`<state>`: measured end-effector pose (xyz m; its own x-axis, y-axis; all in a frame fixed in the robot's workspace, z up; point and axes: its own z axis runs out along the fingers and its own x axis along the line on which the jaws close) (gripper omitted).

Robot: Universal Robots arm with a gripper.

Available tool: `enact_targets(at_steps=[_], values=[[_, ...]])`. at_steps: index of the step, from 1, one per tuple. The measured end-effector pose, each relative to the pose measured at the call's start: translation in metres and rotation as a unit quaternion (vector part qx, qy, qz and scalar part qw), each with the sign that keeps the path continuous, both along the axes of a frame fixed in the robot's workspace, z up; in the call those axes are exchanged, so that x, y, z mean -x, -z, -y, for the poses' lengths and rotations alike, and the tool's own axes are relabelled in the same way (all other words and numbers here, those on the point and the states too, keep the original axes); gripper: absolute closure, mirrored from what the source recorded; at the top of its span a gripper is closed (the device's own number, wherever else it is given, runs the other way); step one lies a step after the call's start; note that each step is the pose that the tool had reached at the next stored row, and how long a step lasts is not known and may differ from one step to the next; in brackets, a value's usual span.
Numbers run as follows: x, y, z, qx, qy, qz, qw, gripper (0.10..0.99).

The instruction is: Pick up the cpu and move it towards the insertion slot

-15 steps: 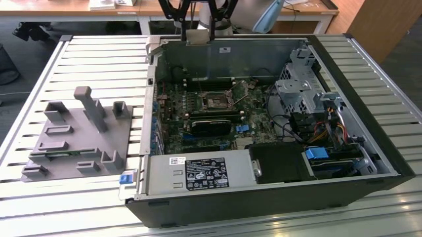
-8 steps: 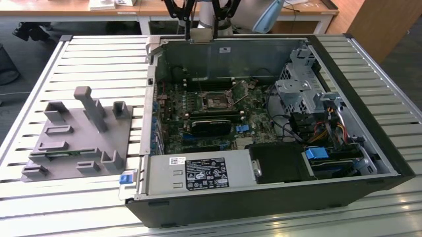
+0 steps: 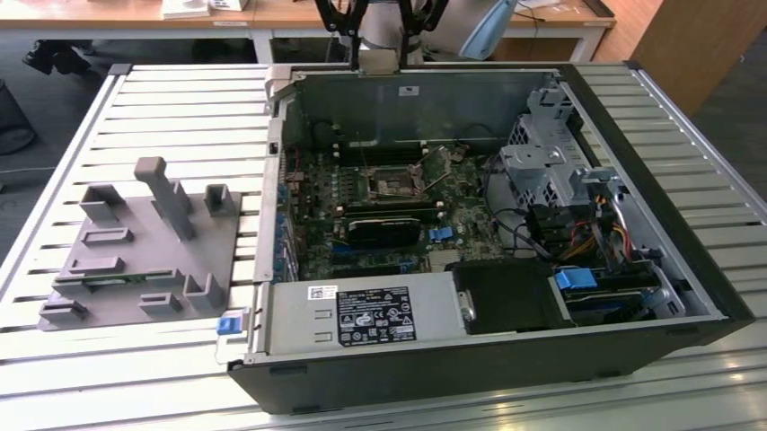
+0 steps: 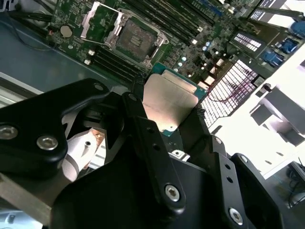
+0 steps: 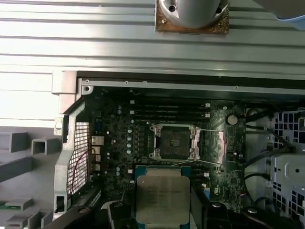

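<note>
You have the flat square cpu with its silvery metal top and thin green rim clamped in the black end effector, whose fingers press on its opposite edges, so the pick looks done and the carry toward the socket is the step in hand. In both wrist views the chip hangs in the air above the green motherboard of the open black computer case, which rests on the slatted metal desk. The square insertion slot with its shiny metal frame and dark centre lies just beyond the chip's far edge in the first wrist view, its load plate swung open as the second wrist view shows. The chip is near the socket but not over it yet. As a judgement, the move ahead calls for a short sideways travel until chip and frame line up, edges kept parallel and the chip level, well clear of the raised frame and the long black memory slots nearby.
</note>
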<state>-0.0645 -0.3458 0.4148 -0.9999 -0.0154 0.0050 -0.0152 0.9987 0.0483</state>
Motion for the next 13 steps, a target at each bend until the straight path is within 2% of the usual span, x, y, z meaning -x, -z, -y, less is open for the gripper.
enact_targets(at_steps=[9,13], values=[[-0.0193,0.0043,-0.0031,-0.0002,0.005,0.0,1.0,0.541],[-0.0261,0.0058,-0.0067,-0.0007,0.006,0.0,1.0,0.541]])
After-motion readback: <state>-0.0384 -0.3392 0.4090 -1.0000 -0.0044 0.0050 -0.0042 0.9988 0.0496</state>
